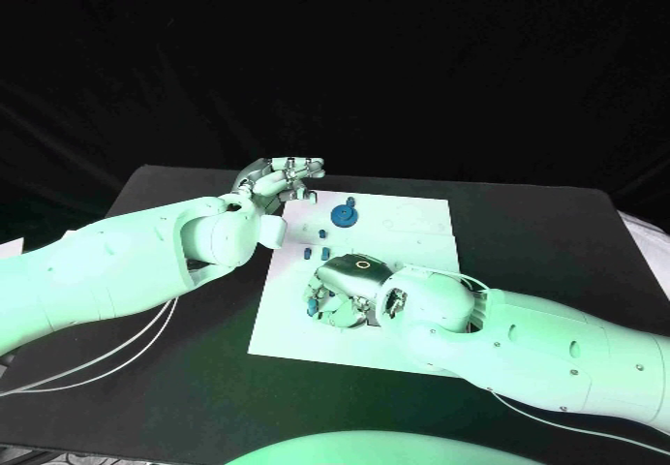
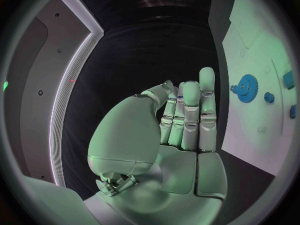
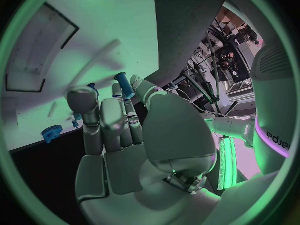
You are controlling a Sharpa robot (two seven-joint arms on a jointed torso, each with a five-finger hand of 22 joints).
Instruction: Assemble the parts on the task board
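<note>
Blue peg pinched in right hand over the task board, seating likely next; left hand empty, fingers together

Board: white plate lying flat mid-frame, w/ faint outlines. Blue gear sitting on its upper left. Small blue pegs standing just below gear. Blue cylinder sticking up btwn right hand fingertips, lower board.
</note>
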